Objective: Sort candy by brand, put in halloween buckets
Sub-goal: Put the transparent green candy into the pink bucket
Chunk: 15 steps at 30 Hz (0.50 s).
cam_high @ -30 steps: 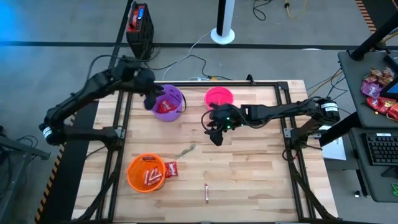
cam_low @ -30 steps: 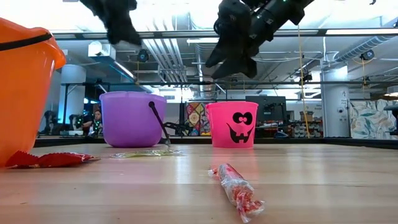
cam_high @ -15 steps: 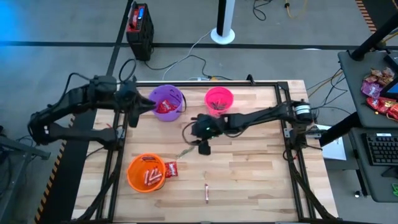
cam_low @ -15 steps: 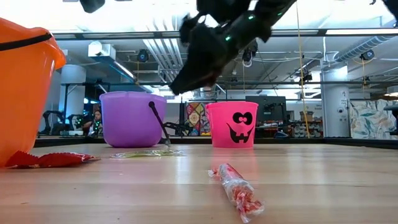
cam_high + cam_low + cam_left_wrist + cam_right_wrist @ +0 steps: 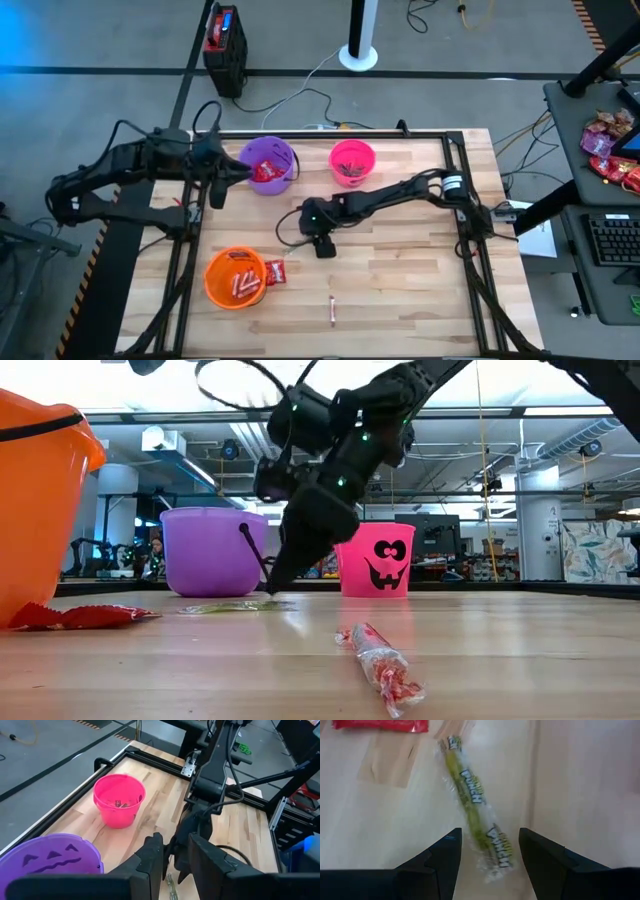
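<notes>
**Right claw low over the green stick**

Your right gripper [image 5: 487, 862] sits mid-frame in the high view, fingers spread, straddling the green stick [image 5: 477, 805] without gripping it. Your left gripper [image 5: 172, 865], part-open and empty, waits upper left beside the purple bucket [image 5: 270, 165], which holds red packets. The pink bucket [image 5: 352, 160] holds dark sticks; the orange bucket [image 5: 236, 277], lower left, holds pinkish sticks.

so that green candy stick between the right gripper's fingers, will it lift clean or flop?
The green stick looks thin inside a loose clear wrapper, so probably light and a bit floppy. It lies flat on the table, so the right gripper may slip on film.
</notes>
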Motion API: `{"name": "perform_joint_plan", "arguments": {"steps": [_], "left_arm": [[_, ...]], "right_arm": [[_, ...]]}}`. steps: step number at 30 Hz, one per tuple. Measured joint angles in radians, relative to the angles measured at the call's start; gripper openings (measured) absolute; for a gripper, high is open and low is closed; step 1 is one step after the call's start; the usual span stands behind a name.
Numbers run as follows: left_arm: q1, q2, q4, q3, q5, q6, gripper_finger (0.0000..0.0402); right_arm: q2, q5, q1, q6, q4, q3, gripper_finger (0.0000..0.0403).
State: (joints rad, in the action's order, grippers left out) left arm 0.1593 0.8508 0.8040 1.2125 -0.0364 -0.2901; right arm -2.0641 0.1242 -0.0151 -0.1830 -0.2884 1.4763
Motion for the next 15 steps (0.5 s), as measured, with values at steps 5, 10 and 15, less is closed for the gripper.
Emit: {"name": "perform_joint_plan", "arguments": {"steps": [5,10,15], "left_arm": [[0.000,0.018,0.000,0.000,0.000,0.002,0.0076],[0.000,0.036,-0.001,0.000,0.000,0.017,0.0076],[0.000,0.050,-0.003,0.000,0.000,0.031,0.0076]], "right_arm": [[-0.043,0.014,0.002,0.038,0.004,0.004,0.0188],[-0.059,0.007,0.002,0.053,-0.004,0.006,0.0141],[-0.058,0.013,0.001,0.048,-0.011,0.005,0.0034]]}}
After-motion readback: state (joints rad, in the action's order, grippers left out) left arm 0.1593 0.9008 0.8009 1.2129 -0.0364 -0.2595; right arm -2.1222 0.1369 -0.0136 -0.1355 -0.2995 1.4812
